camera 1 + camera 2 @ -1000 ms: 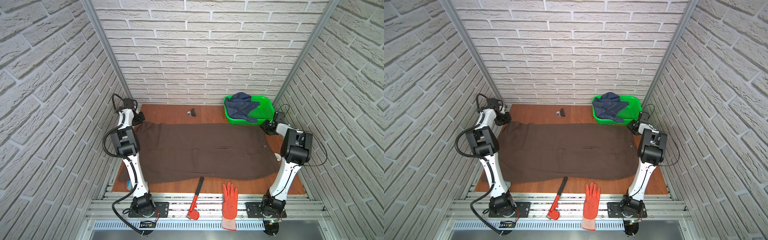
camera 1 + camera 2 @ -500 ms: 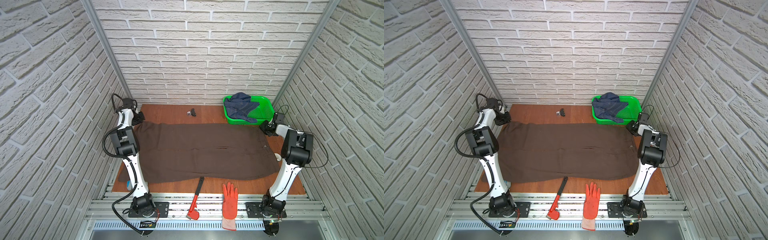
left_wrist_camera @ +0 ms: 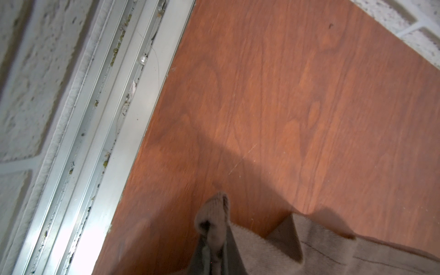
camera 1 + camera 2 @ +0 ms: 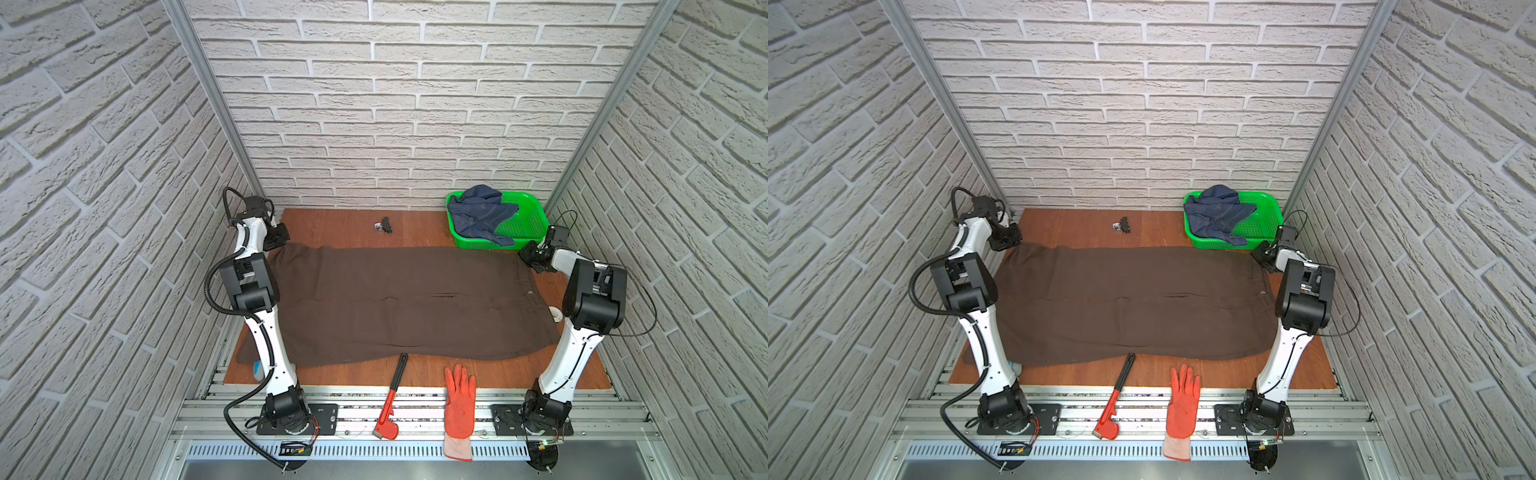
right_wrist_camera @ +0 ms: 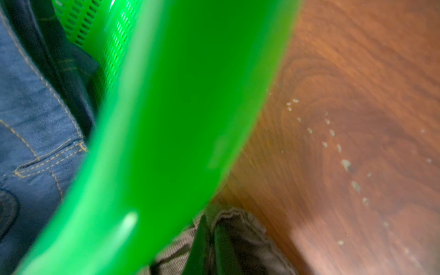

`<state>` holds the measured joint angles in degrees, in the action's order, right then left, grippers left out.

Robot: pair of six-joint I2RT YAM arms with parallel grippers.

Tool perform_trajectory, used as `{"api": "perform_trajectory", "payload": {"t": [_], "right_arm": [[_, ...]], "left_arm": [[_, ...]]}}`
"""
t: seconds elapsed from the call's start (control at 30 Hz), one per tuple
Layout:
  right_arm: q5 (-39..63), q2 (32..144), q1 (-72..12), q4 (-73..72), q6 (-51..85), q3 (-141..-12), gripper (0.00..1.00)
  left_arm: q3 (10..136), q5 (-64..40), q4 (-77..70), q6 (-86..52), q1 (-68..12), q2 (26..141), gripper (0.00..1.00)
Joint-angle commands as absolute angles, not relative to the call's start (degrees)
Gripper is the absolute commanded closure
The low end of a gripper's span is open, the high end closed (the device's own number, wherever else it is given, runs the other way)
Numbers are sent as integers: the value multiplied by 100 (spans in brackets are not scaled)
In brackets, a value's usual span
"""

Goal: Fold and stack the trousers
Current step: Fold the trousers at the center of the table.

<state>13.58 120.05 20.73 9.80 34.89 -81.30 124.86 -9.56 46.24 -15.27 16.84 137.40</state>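
The dark brown trousers (image 4: 399,303) (image 4: 1125,303) lie spread flat across nearly the whole table, legs toward the left. My left gripper (image 4: 279,242) (image 4: 1010,241) sits at their far left corner. In the left wrist view it (image 3: 215,252) is shut on a pinched-up fold of the hem (image 3: 214,214). My right gripper (image 4: 531,255) (image 4: 1262,254) is at the far right corner, hard against the green basket. The right wrist view shows it (image 5: 209,240) shut on bunched waistband fabric (image 5: 245,228).
The green basket (image 4: 536,224) (image 5: 178,119) holding blue jeans (image 4: 478,212) (image 5: 31,119) stands at the back right. A red pipe wrench (image 4: 392,399) and an orange glove (image 4: 459,403) lie at the front edge. A small black object (image 4: 386,225) lies near the back wall.
My right gripper has closed onto the trousers' far right corner. The left gripper and the trousers have stayed where they were.
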Motion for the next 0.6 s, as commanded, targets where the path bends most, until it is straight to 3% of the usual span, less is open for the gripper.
{"api": "perform_trajectory", "payload": {"t": [0.0,0.2,0.57], "right_arm": [[1651,11468,1882,1461,3289,-8012,94],[1228,10424,1932,2263,2762,-7819,94],[583,9127,1991,2803,2640,-6948,94]], "left_arm": [[12431,-1042,4483,-1586,1734,13400,100],[12119,-1064,4211,-1738,1928,13078,100],[10365,-1082,3538,-1880,2322,11753,100]]}}
